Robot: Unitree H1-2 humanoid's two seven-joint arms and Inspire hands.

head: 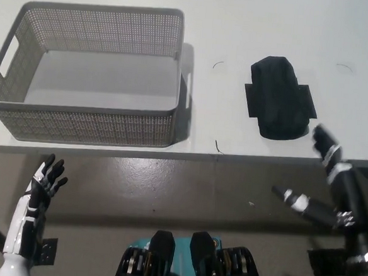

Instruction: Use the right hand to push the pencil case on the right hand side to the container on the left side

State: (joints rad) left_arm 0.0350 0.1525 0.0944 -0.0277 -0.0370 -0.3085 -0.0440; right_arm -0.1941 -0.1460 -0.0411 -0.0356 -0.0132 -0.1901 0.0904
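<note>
Right hand (329,162), fingers spread and empty, sits at the table (273,30) edge just right of the case (280,99), placed to sweep it left toward the basket (83,128); left hand (45,182) rests open.

The right hand (330,170) is smeared by motion blur, its arm cut off at the frame's right edge; fingers appear spread, though that cannot be confirmed.
</note>
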